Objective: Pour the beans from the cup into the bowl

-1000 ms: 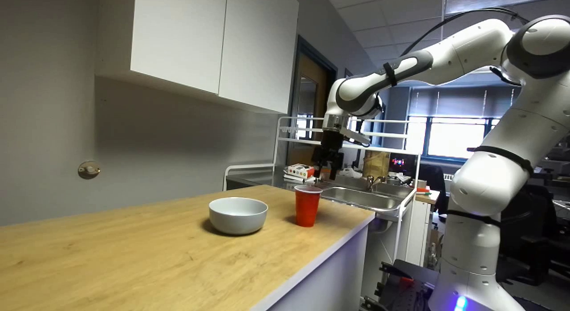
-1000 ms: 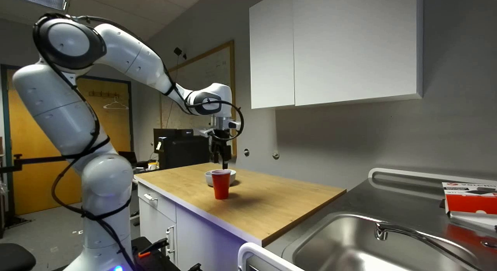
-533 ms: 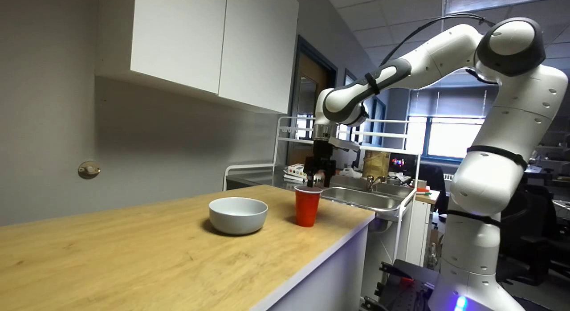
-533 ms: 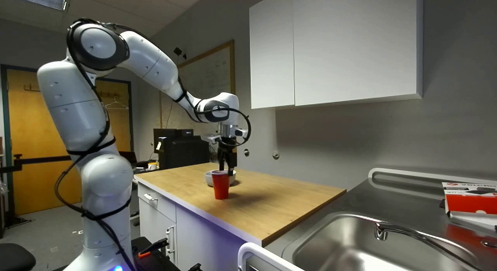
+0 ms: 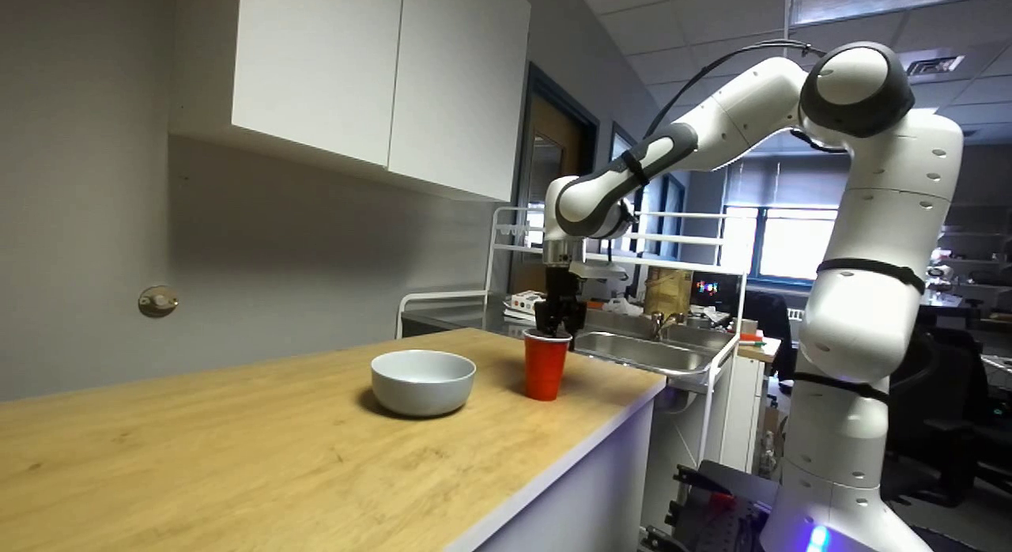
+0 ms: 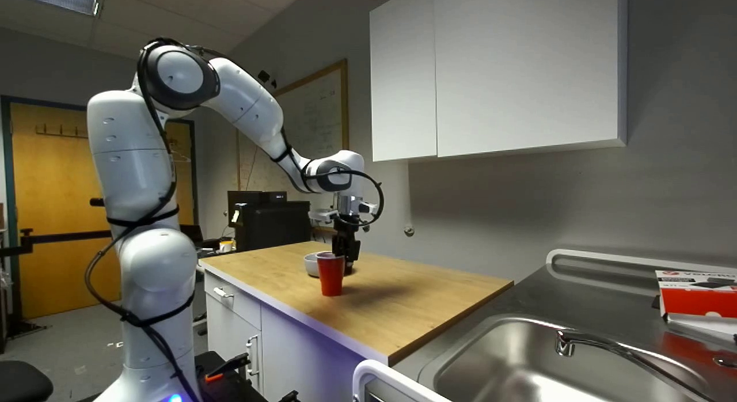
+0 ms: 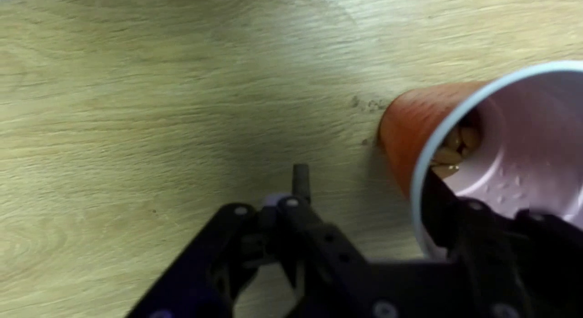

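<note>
The red cup (image 5: 545,370) stands upright on the wooden counter in both exterior views (image 6: 331,276). In the wrist view the cup (image 7: 410,122) is at the right, with several brown beans (image 7: 455,147) at its bottom. My gripper (image 5: 561,330) points down at the cup's rim in both exterior views (image 6: 346,255). In the wrist view the gripper (image 7: 366,195) is open; one finger is inside the cup and the other is outside, with a gap to the wall. The pale grey bowl (image 5: 423,386) stands beside the cup, partly hidden by it in an exterior view (image 6: 311,265); it is out of the wrist view.
The wooden counter (image 5: 237,449) ends at a front edge near the cup. White wall cabinets (image 5: 316,69) hang above it. A metal sink (image 6: 518,356) with a faucet lies beyond the counter's end. A white rack (image 5: 617,259) stands around the sink.
My gripper has moved across over the cup and come down, so that one finger now is inside the rim. The cup has shifted very slightly. The bowl has not moved.
</note>
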Robot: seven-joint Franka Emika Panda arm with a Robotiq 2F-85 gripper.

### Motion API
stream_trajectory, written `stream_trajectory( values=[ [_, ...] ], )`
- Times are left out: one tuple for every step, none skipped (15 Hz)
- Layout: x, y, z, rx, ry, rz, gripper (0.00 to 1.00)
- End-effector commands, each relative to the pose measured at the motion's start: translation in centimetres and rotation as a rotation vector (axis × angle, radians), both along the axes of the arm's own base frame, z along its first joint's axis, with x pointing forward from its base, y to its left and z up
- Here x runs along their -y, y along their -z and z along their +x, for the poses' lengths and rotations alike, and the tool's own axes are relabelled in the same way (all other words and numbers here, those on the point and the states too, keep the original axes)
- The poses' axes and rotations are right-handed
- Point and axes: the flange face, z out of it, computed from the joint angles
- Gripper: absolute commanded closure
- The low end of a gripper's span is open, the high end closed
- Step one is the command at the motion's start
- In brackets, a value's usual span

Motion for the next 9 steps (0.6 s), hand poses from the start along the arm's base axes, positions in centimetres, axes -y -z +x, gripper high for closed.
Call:
stream_trajectory(
  values=[
    [0.6,-0.9,1.0,0.000,0.013,-0.032,0.69],
    [0.6,-1.1,1.0,0.004,0.011,-0.039,0.77],
    [0.6,-1.4,1.0,0.010,0.010,-0.048,0.85],
    [0.5,-1.8,0.9,0.017,0.009,-0.053,0.91],
    [0.3,-2.0,0.9,0.022,0.008,-0.057,0.93],
    [-0.1,-2.4,0.8,0.033,0.010,-0.065,0.95],
    [-0.5,-2.9,0.7,0.041,0.007,-0.067,0.97],
    [-1.3,-3.6,0.6,0.059,0.004,-0.073,0.97],
    [-2.1,-4.2,0.5,0.075,0.003,-0.079,0.94]
  ],
)
